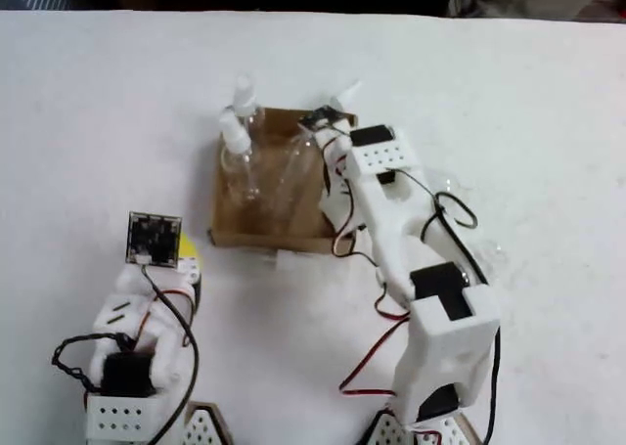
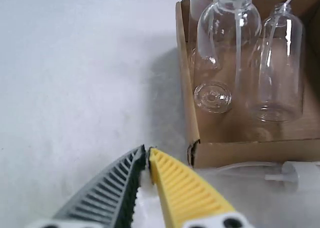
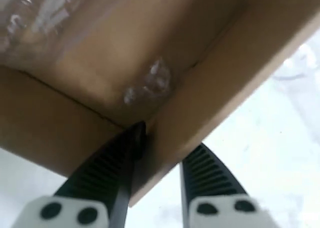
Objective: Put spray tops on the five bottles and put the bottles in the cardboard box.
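Observation:
The cardboard box (image 1: 223, 232) lies mid-table with clear bottles (image 1: 245, 166) in it, white spray tops (image 1: 238, 101) sticking out over its far side. In the left wrist view two bottles (image 2: 227, 47) rest on the box (image 2: 187, 107) floor. My right gripper (image 1: 328, 124) is at the box's near right corner. Its black fingers (image 3: 122, 153) straddle the box wall (image 3: 220, 102), one inside and one outside, shut on it. My left gripper (image 2: 147, 158) is shut and holds nothing, low over the table short of the box's near left corner.
A loose white spray top (image 2: 287, 172) lies on the table against the box's near wall. Clear bottles (image 1: 452, 186) lie on the table right of the right arm. The left arm (image 1: 137, 357) sits folded at the near left. The table's far and left parts are bare.

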### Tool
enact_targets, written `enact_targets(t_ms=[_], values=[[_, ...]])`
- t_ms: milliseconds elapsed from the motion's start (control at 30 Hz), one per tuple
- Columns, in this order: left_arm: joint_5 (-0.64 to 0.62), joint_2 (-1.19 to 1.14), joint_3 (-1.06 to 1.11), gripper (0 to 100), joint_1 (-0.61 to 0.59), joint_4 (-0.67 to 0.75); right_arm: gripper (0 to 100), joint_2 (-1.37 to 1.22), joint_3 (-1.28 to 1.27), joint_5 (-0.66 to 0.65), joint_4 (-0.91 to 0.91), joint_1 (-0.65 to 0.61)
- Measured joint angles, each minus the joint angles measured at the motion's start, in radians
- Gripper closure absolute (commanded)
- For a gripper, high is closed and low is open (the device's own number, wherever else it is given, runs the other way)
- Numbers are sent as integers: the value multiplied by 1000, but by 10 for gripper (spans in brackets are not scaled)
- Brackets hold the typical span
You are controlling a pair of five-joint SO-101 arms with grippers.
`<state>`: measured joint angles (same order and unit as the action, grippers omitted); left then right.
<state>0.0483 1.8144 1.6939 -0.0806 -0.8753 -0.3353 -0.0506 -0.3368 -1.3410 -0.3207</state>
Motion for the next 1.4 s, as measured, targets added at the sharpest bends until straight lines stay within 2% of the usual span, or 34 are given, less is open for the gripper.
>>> enact_targets(t_ms=[133,733,900,1167,1400], values=[[0,0,0,976,-3,0,807,0,-3,0,-5,0],[0,0,0,976,-3,0,807,86,204,110,-190,-12],[0,0,0,976,-3,0,808,86,330,238,-195,43],[0,0,0,976,-3,0,808,77,377,428,-6,51],[0,0,0,976,-3,0,805,-74,382,448,190,49]])
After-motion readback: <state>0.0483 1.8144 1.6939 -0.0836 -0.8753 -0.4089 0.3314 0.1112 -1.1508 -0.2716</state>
